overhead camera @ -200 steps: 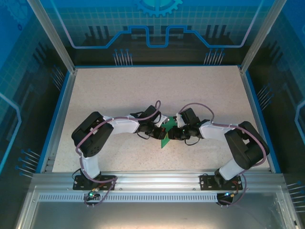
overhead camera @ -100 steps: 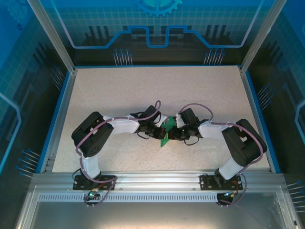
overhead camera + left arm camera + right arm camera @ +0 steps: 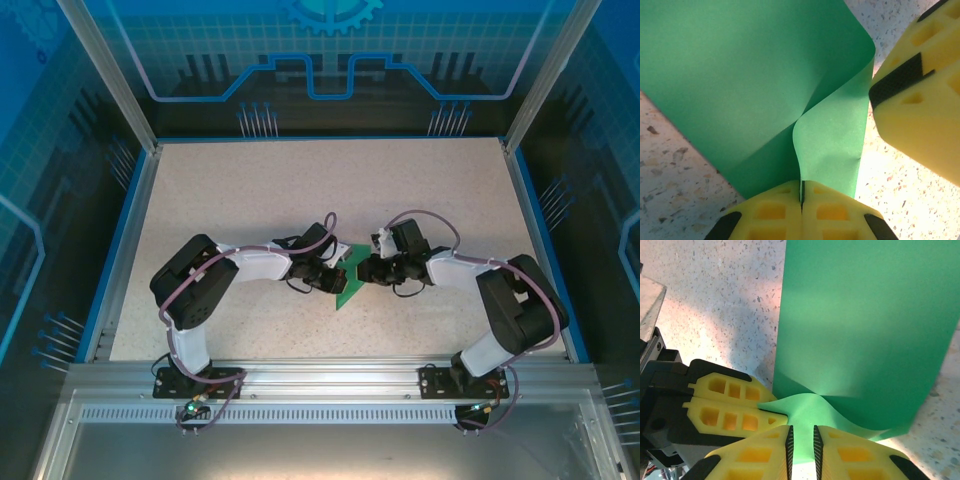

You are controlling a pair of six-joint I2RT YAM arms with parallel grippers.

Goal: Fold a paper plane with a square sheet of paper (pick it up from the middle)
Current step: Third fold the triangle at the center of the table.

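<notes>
The square sheet of paper (image 3: 350, 280) is bright green and folded into a narrower layered shape, lying mid-table between both grippers. My left gripper (image 3: 334, 283) is shut on a raised flap of the paper (image 3: 750, 75), its yellow jaws pressed together (image 3: 801, 192). A fingertip of the right gripper (image 3: 920, 110) hangs close by at the paper's edge. In the right wrist view the paper (image 3: 865, 315) stretches away, its ridge rising toward my right gripper (image 3: 802, 445). That gripper stands slightly open, with a narrow gap and paper showing between the jaws. The left fingers (image 3: 730, 405) pinch the ridge beside it.
The speckled table (image 3: 300, 190) is bounded by a blue rim (image 3: 130, 230) on three sides. An aluminium rail (image 3: 320, 385) carrying both arm bases runs along the near edge. Transparent blue walls stand around the cell.
The right gripper has drawn back a little to the right and up from the paper, and its elbow has swung outward. The left arm has held still, gripping the paper.
</notes>
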